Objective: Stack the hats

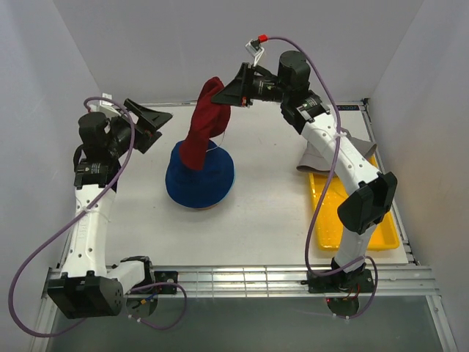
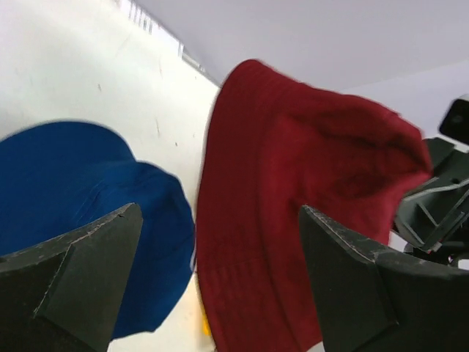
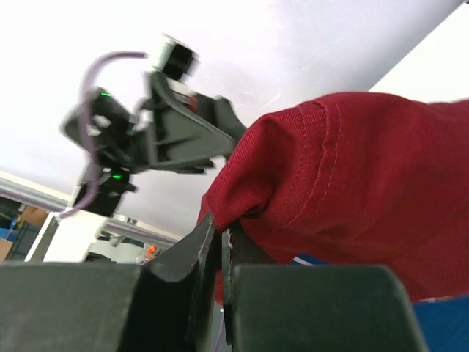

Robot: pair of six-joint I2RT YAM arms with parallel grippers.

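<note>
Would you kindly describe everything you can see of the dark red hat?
The dark red hat is soft stitched fabric, crumpled and hanging lengthwise from the right pincer, which is shut on a fold of its edge. Its lower end droops over the navy hat; contact is unclear. The open left pincer stands apart from it.

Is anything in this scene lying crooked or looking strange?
The dark red hat is not seated: it hangs folded lengthwise from the right gripper, which pinches its edge, over the navy hat. The grey hat lies crumpled across the far edge of the yellow tray.
</note>
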